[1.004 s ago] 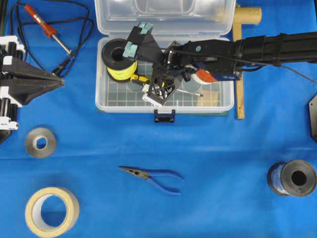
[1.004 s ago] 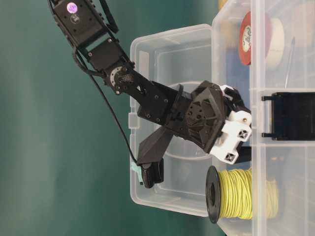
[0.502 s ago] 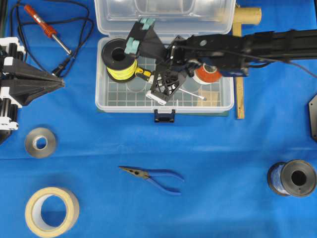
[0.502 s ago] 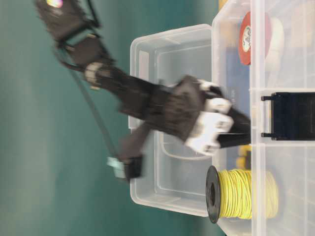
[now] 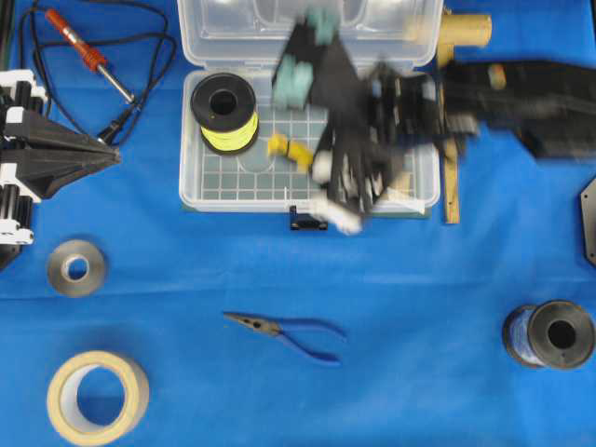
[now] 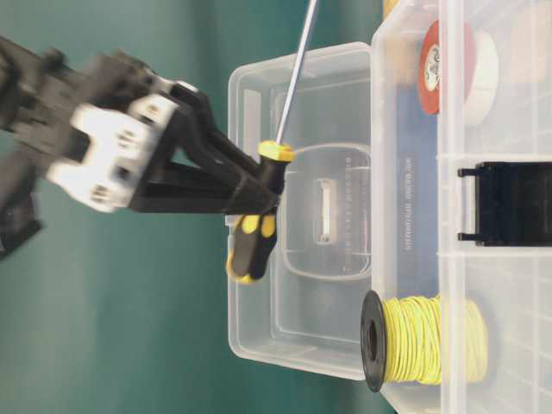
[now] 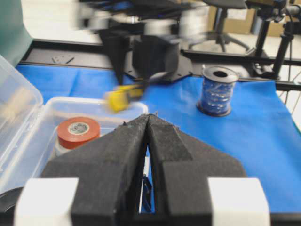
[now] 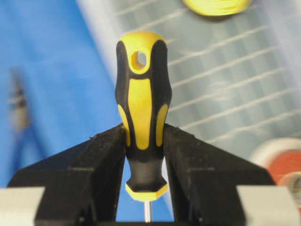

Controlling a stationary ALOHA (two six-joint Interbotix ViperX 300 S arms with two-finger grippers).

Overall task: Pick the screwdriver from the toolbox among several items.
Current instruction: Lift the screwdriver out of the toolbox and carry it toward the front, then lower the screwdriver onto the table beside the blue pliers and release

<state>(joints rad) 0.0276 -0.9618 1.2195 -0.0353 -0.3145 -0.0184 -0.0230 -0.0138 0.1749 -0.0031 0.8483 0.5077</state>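
My right gripper (image 8: 143, 134) is shut on the screwdriver (image 8: 142, 103), its pads clamping the lower part of the yellow-and-black handle. In the table-level view the gripper (image 6: 259, 194) holds the screwdriver (image 6: 254, 237) raised clear of the clear toolbox (image 6: 414, 259), with the silver shaft sticking out sideways. Overhead, the blurred right gripper (image 5: 307, 158) and screwdriver (image 5: 289, 149) hang over the toolbox (image 5: 191, 197). The yellow wire spool (image 5: 223, 112) and the orange tape roll (image 6: 448, 65) lie in the box. My left gripper (image 5: 114, 156) is shut and empty at the left, apart from the box.
A soldering iron (image 5: 84, 51) with a black cord lies at the back left. Blue-handled pliers (image 5: 289, 331), a grey roll (image 5: 76, 267) and a tan tape roll (image 5: 98, 398) lie in front. A blue wire spool (image 5: 549, 335) stands front right. A wooden mallet (image 5: 452, 186) lies beside the box.
My right gripper has closed on the screwdriver down in the toolbox and lifted it up out of the box, moving fast. The left arm has not moved.
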